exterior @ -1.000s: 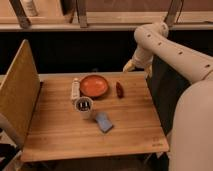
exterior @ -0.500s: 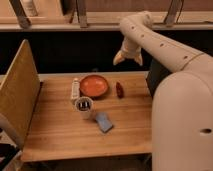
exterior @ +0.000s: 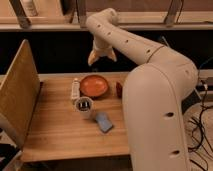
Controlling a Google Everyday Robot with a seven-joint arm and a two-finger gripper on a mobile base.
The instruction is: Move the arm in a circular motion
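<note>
The large cream-white arm (exterior: pixel 150 75) of thick rounded segments with small dark dots fills the right half of the camera view and reaches up and left across the back of the table. Its pale yellowish gripper (exterior: pixel 101 56) hangs in the air above the far edge of the wooden table (exterior: pixel 55 130), just behind and above the orange bowl (exterior: pixel 94 85). The two fingers point downward and stand apart with nothing between them.
On the table stand an orange bowl, a white tube (exterior: pixel 75 90) to its left, a cup (exterior: pixel 84 106) with dark items, a blue sponge (exterior: pixel 104 122) and a small red object (exterior: pixel 119 89). A wooden panel (exterior: pixel 17 90) rises along the table's left side. Cables (exterior: pixel 200 135) lie on the floor at right.
The arm has swung leftward across the view over the last second; the gripper went from the table's right back corner to above the orange bowl, and the near segment now looms larger.
</note>
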